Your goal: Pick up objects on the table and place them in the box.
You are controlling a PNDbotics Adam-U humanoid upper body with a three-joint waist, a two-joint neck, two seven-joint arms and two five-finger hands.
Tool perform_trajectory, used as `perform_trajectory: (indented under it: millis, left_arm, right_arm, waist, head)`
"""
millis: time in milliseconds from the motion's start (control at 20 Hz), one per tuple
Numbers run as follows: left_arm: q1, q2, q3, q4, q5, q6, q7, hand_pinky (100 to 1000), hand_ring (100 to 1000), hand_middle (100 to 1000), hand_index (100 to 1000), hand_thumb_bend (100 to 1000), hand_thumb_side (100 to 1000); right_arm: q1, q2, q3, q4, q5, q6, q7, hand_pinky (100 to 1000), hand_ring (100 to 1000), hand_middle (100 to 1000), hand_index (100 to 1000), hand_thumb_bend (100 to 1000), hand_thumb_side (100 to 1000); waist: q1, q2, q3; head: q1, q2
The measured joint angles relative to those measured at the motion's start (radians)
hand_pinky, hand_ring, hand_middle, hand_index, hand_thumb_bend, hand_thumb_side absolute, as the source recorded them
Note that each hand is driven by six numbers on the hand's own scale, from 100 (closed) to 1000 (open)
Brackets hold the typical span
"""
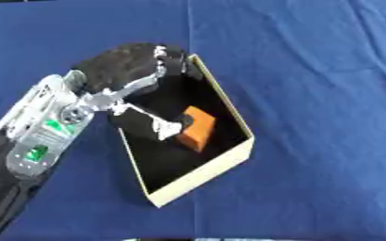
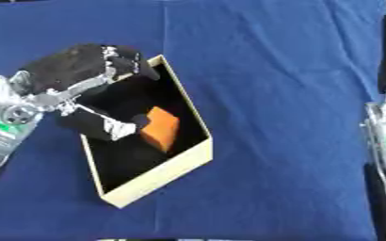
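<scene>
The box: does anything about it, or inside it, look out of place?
The box lies askew on the blue cloth. The orange block inside stands tilted, beside the left hand over the box's left wall. No damage or spill shows.

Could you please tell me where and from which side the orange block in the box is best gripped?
Probably from above, across the orange block's two broad faces: it leans tilted inside the box, whose walls block side approaches. The left hand is already reaching in from the left.

block in box | left hand over box's left side | box on table
</scene>
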Motion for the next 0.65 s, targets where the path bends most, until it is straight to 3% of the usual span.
perform_trajectory:
  millis: [200, 650]
  left_arm:
    - [0.021, 0.023, 0.066, -0.063, 0.062, 0.008, 0.028, 444, 625, 632, 747, 115, 415]
    - [0.121, 0.024, 0.242, -0.075, 0.200, -0.088, 0.156, 419, 601, 612, 739, 126, 420]
  right_arm:
    - [-0.001, 0.000, -0.001, 0.000, 0.001, -0.001, -0.002, 759, 742, 512, 717, 100, 825]
    - [-0.023, 0.001, -0.008, 0.000, 0.016, -0.007, -0.013, 760, 743, 516, 717, 100, 806]
  waist:
    - [-0.004, -0.004, 0.005]
    - [-0.026, -0.015, -0.004]
  head:
    - [-0.027, 0.001]
    - [-0.062, 0.002]
